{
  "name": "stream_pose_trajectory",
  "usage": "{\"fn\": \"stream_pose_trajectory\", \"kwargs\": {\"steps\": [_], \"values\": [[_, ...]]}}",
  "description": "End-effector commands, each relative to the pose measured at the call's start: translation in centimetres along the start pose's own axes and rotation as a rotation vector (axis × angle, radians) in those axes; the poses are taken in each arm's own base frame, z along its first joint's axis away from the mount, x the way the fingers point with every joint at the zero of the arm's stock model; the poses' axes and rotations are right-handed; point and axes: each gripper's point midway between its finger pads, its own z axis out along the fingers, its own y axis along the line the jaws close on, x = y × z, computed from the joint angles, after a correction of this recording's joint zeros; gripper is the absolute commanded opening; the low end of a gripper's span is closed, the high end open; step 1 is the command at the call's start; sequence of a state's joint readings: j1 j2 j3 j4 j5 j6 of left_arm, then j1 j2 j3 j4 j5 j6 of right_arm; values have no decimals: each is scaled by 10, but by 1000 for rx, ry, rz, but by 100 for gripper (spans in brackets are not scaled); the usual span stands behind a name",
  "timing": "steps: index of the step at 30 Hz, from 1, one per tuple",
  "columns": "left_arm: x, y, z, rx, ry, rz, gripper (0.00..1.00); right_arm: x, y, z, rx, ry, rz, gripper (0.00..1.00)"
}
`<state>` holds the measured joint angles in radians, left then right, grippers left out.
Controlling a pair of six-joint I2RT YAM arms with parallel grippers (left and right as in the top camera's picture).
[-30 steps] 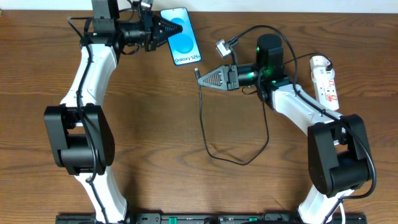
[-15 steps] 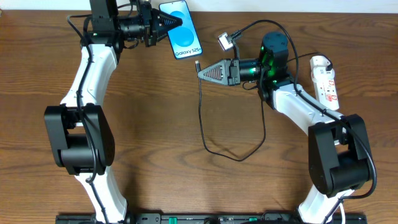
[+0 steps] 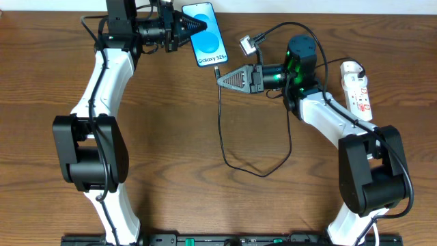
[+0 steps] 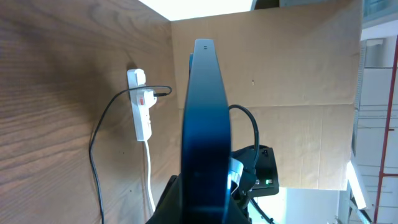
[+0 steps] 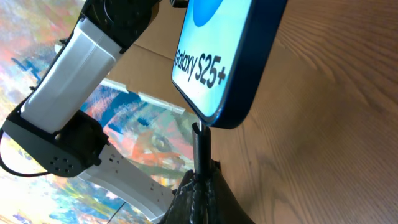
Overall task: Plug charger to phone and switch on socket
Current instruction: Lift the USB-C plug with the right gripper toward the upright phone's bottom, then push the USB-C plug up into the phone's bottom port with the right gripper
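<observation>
pinching the phone (image 3: 212, 42), left pincer (image 3: 201, 25) clenched; right pincer (image 3: 220, 80) clenched on charger (image 5: 200, 148), tip at phone's bottom edge

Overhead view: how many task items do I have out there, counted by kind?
phone: 1
charger cable: 1
power strip: 1
Total: 3

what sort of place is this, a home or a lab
Probably a robotics lab or test bench: a left arm and right arm mounted at a wooden table, with a plain cardboard sheet as a backdrop.
</observation>
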<state>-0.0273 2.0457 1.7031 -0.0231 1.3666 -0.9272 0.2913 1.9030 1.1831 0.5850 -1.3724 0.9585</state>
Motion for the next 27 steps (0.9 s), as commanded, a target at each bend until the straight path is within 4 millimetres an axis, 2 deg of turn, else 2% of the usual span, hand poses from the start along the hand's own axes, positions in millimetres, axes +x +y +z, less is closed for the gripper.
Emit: {"fn": "stream_pose_trajectory", "kwargs": {"steps": [1,27], "values": [[7,-17,-1,28,28,72,7,-7,11,-1,-1,-11,-21,1],[14,-19,10,34,53,116,7,-7,10,-1,1,-14,-20,1]]}}
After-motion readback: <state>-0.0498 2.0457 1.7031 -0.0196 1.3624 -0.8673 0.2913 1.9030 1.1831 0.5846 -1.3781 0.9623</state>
